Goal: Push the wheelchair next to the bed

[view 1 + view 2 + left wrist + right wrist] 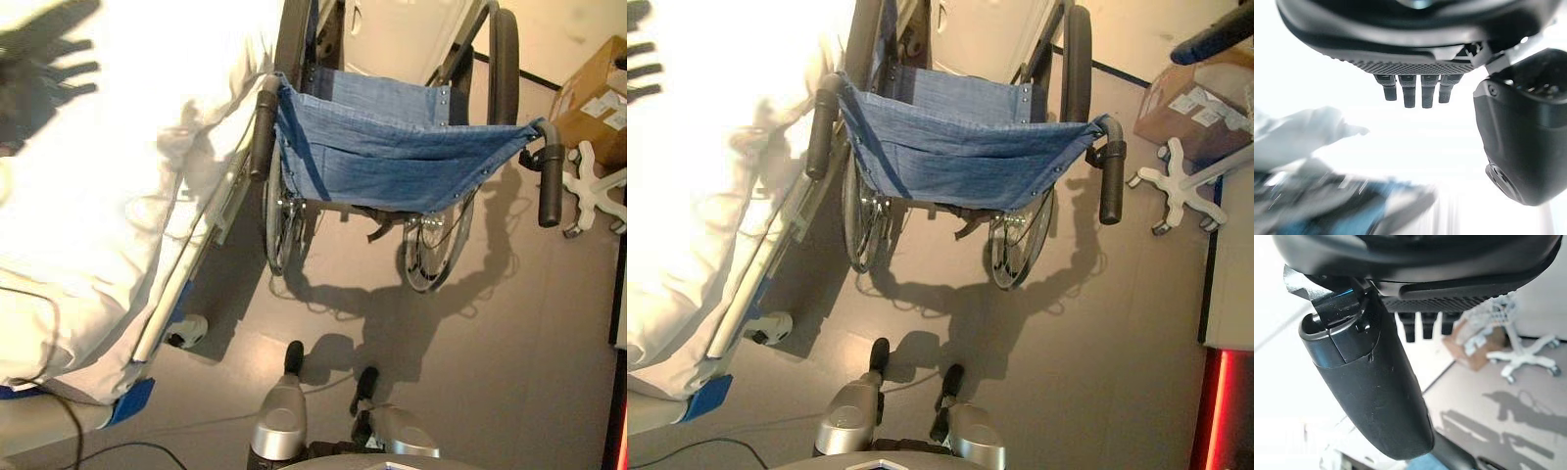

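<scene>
In the left eye view the wheelchair stood right beside the bed, its near push handle against the mattress edge, and the left hand hovered over the bed with fingers spread.

In the right eye view a cardboard box and a white wheeled base lay beyond the wheelchair, well apart from the bed.

In the left wrist view the left hand's fingers hung straight, holding nothing.

In the right wrist view the right hand was empty, fingers relaxed.

This looks like a care or hospital-style room: a bed with white linen on castor wheels, a wheelchair just beside it, and beyond the wheelchair a white wheeled stand base near a cardboard box, on a smooth grey floor.
</scene>
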Robot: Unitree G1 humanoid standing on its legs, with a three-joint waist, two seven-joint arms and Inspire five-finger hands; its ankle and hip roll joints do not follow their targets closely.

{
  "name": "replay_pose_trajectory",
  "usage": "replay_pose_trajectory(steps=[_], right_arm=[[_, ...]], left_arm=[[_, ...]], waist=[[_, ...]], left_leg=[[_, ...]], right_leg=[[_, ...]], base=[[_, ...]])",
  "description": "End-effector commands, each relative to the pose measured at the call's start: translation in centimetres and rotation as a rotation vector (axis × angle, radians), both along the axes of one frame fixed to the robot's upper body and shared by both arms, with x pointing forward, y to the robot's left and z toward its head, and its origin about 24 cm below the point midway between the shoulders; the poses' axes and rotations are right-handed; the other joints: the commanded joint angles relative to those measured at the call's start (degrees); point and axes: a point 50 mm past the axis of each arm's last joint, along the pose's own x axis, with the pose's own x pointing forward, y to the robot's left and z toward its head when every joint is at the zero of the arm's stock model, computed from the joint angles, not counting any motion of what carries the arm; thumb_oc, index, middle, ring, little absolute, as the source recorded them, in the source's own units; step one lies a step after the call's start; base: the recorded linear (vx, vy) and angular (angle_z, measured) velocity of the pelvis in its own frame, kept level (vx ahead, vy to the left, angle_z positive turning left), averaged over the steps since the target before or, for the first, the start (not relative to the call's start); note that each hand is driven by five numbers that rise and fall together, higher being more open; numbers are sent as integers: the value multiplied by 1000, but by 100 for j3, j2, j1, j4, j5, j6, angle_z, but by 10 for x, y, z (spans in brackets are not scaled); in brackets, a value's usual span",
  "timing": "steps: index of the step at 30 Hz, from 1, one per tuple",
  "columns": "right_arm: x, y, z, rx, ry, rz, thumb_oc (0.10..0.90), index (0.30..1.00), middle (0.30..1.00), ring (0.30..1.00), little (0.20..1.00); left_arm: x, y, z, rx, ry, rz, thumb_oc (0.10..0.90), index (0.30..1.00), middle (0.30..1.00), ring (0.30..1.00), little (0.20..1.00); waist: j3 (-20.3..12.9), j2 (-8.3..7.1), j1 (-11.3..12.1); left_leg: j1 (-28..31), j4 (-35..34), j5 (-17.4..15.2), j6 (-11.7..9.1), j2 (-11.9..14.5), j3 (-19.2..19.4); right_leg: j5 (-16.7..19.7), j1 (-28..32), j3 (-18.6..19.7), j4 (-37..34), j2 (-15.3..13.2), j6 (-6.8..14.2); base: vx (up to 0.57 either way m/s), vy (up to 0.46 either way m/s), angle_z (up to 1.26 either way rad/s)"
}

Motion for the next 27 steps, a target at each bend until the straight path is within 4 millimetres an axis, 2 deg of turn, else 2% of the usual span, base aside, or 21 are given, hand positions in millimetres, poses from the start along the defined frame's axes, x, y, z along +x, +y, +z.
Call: replay_pose_trajectory(steps=[1, 2, 4, 5, 7, 8, 9, 10, 11, 12, 15, 16, 17, 21, 26, 27], right_arm=[[-5, -18, -25, -84, 30, -59, 800, 900, 900, 900, 900], [-6, -19, -27, -76, 28, -59, 800, 900, 900, 900, 900], [-14, -29, -35, -56, 20, -77, 800, 900, 900, 900, 900], [-22, -35, -48, -26, 14, -83, 800, 900, 900, 900, 900], [-29, -41, -60, -1, 10, -92, 800, 900, 900, 900, 900], [-36, -47, -77, 32, 12, -101, 800, 900, 900, 900, 900], [-43, -55, -92, 73, 14, -118, 800, 900, 900, 900, 900], [-47, -58, -98, 88, 13, -127, 800, 900, 900, 900, 900], [-58, -68, -115, 136, 16, -155, 800, 900, 900, 900, 900], [-76, -82, -142, 207, 25, -208, 800, 900, 900, 900, 900], [-104, -103, -180, 311, 8, -349, 800, 900, 900, 900, 900], [-106, -105, -182, 314, 8, -362, 800, 900, 900, 900, 900], [-114, -110, -205, 343, 14, -428, 800, 900, 900, 900, 900], [-125, -105, -259, 423, 117, -534, 800, 900, 900, 900, 900], [-134, -87, -324, 514, 280, -596, 800, 900, 900, 900, 900], [-135, -86, -328, 528, 291, -605, 800, 900, 900, 900, 900]], left_arm=[[-12, 8, -27, 34, 51, -19, 800, 900, 900, 900, 900], [-15, 10, -30, 26, 58, -18, 800, 900, 900, 900, 900], [-22, 14, -54, -23, 93, -35, 800, 900, 900, 900, 900], [-40, 17, -78, -59, 132, -34, 800, 900, 900, 900, 900], [-56, 17, -103, -109, 162, -22, 800, 900, 900, 900, 900], [-65, 17, -111, -123, 184, -8, 800, 900, 900, 900, 900], [-75, 17, -127, -158, 209, 5, 800, 900, 900, 900, 900], [-76, 16, -126, -152, 212, 2, 800, 900, 900, 900, 900], [-79, 13, -136, -174, 230, -4, 800, 900, 900, 900, 900], [-81, 6, -149, -188, 265, -28, 800, 900, 900, 900, 900], [-78, -16, -174, -254, 333, -140, 800, 900, 900, 900, 900], [-78, -18, -176, -260, 343, -150, 800, 900, 900, 900, 900], [-79, -31, -187, -285, 394, -206, 800, 900, 900, 900, 900], [-81, -68, -209, -388, 506, -332, 800, 900, 900, 900, 900], [-85, -91, -236, -557, 641, -370, 800, 900, 900, 900, 900], [-85, -92, -239, -566, 656, -372, 800, 900, 900, 900, 900]], waist=[[-1677, 45, 62], [-1682, 44, 51], [-1712, 142, 41], [-1757, 185, -73], [-1805, 228, -219], [-1835, 155, -287], [-1857, 153, -369], [-1861, 107, -350], [-1865, 68, -362], [-1859, 29, -309], [-1829, 53, -211], [-1827, 59, -201], [-1790, 85, -198], [-1699, 143, -203], [-1674, 227, -242], [-1672, 232, -245]], left_leg=[[49, -3, -219, -334, 43, 246], [54, -3, -222, -333, 44, 247], [82, -19, -222, -336, 44, 234], [112, -33, -217, -343, 47, 232], [137, -46, -207, -351, 49, 238], [147, -51, -208, -354, 53, 243], [165, -59, -207, -353, 49, 247], [164, -60, -207, -352, 50, 241], [166, -60, -205, -350, 45, 243], [164, -56, -206, -348, 41, 248], [158, -40, -214, -339, 37, 252], [159, -39, -216, -340, 38, 252], [162, -29, -225, -334, 35, 245], [166, -17, -228, -320, 20, 204], [163, -16, -205, -318, 19, 214], [162, -16, -205, -319, 20, 217]], right_leg=[[68, -212, -51, 185, -97, 224], [68, -209, -47, 184, -95, 223], [80, -188, -43, 157, -89, 233], [108, -171, -25, 127, -84, 245], [131, -160, -7, 104, -82, 256], [136, -154, -6, 94, -78, 261], [141, -153, 7, 88, -74, 268], [142, -151, 1, 86, -72, 269], [140, -151, 9, 82, -71, 274], [131, -153, 15, 82, -72, 276], [109, -156, 12, 94, -80, 279], [105, -156, 11, 98, -80, 278], [100, -160, 6, 114, -83, 281], [131, -157, -40, 111, -125, 320], [192, -174, -86, 82, -177, 368], [192, -176, -89, 81, -180, 370]], base=[[33, 10, 8], [39, 9, 0], [54, 18, -7], [63, 28, -2], [45, 28, 7], [36, 32, 13], [25, 23, 11], [22, 23, 4], [0, 0, 0], [0, 0, 0], [0, 0, 0], [-21, 2, -5], [-23, -5, -7], [-26, -11, -7], [-16, 14, -7], [-7, 26, -6]])
